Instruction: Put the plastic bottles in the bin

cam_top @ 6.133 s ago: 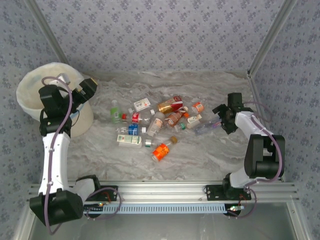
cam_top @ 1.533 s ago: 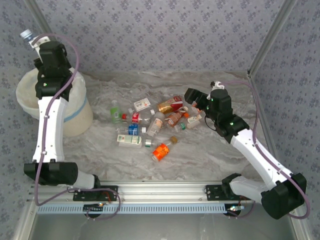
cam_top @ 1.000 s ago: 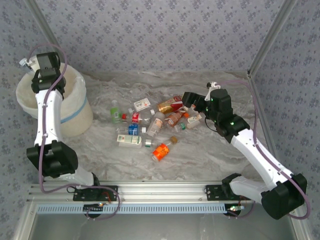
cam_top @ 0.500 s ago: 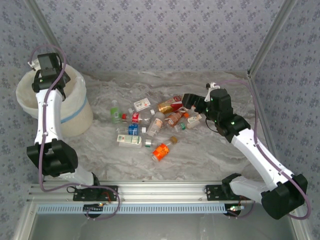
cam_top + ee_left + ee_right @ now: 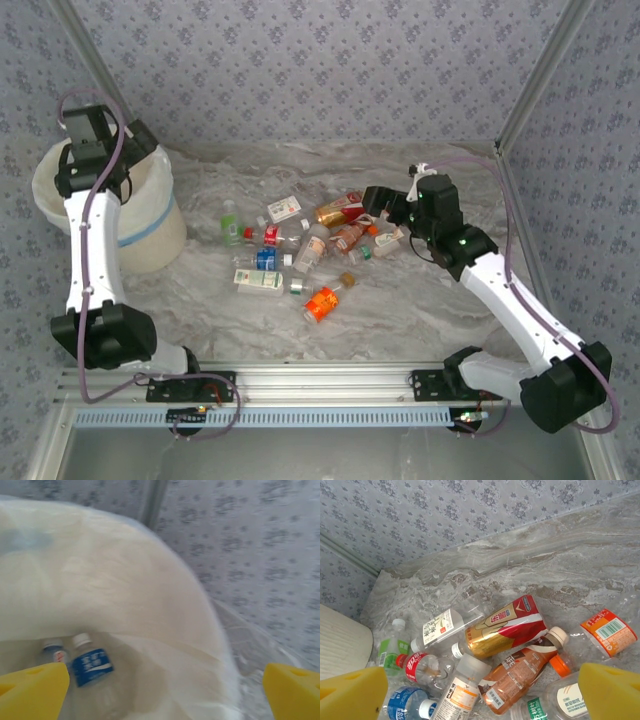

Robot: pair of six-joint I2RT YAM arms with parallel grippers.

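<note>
Plastic bottles (image 5: pixel 505 627) well below right gripper (image 5: pixel 481 692)

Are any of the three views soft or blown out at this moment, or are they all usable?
Left wrist: blurred and soft, the white liner of the bin nearly washed out, though a blue-labelled bottle inside can be made out. Right wrist: sharp, print legible on the red-and-gold bottle; only the yellow fingertips at the bottom corners are out of focus. Top external: even light, faint shadows, no glare.
</note>
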